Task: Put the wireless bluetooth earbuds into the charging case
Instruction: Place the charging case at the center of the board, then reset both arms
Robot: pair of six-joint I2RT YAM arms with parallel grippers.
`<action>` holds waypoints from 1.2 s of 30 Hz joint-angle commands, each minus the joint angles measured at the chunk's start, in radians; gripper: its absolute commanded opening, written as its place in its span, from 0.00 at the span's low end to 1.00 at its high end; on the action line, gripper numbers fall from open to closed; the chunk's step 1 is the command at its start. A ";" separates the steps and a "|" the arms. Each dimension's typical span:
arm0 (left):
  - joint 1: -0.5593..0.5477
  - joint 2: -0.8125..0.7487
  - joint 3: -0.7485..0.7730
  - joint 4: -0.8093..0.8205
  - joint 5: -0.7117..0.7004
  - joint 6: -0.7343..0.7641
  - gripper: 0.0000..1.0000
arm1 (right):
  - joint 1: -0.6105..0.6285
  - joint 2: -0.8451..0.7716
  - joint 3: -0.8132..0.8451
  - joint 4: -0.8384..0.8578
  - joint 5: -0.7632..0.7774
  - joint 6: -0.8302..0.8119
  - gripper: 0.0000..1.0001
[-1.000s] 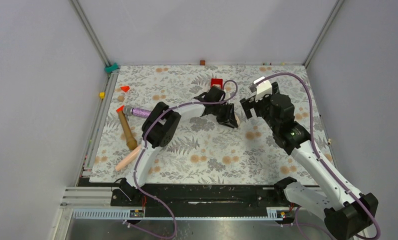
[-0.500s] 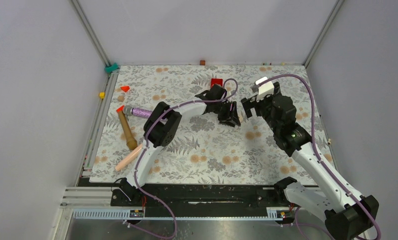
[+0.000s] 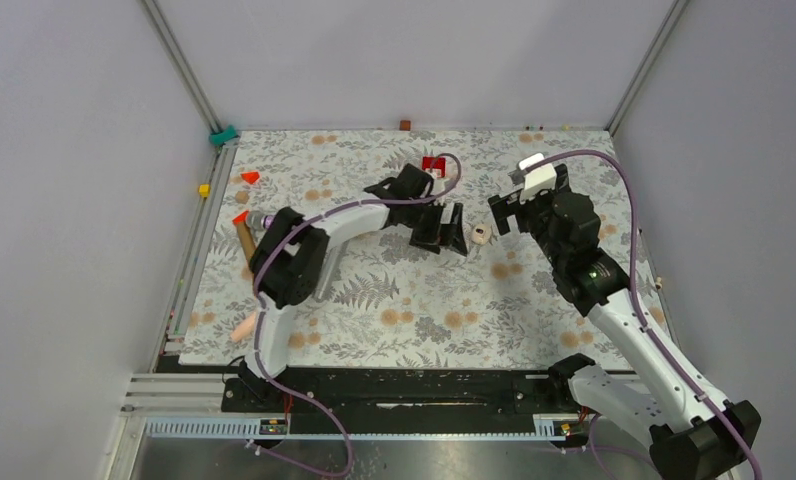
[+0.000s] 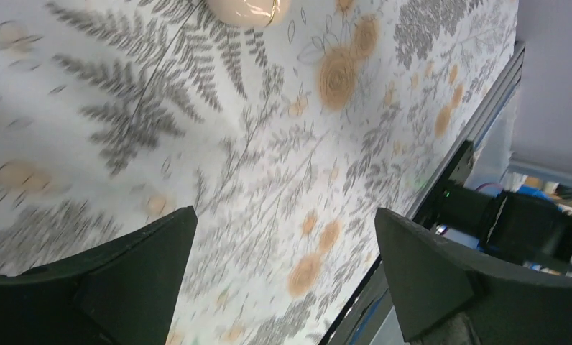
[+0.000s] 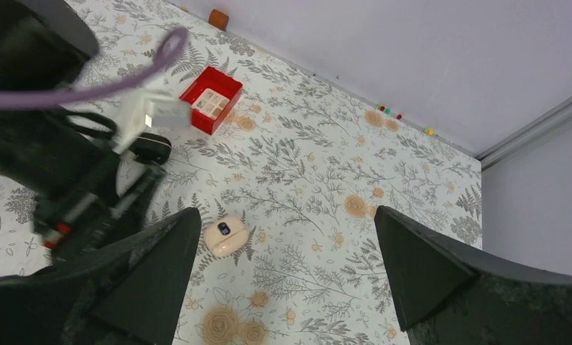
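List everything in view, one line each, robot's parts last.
floral cloth: one, pale with orange flowers, covers the table.
red box: one, red, far middle.
charging case: one, cream with a dark spot, between the grippers; identity likely, not certain.
cones: two, orange-red, far left.
cylinder: one, purple, left, partly hidden.
brown stick: one, brown, left.
peach stick: one, peach, near left.
teal piece, yellow cube, brown block: one each, off the cloth's edges.
earbuds: none made out.
left gripper: one, black, open, empty.
right gripper: one, black, open, empty.
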 commanded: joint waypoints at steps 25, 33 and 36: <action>0.614 -1.700 -0.705 -0.243 -0.427 0.696 0.98 | -0.020 -0.600 -0.016 -0.489 -0.250 -0.110 0.99; 0.666 -1.807 -0.749 -0.294 -0.239 0.719 0.98 | -0.020 -0.776 -0.177 -0.321 0.035 0.071 0.99; 0.682 -1.813 -0.786 -0.269 -0.235 0.711 0.98 | -0.023 -0.799 -0.212 -0.291 0.062 0.085 0.99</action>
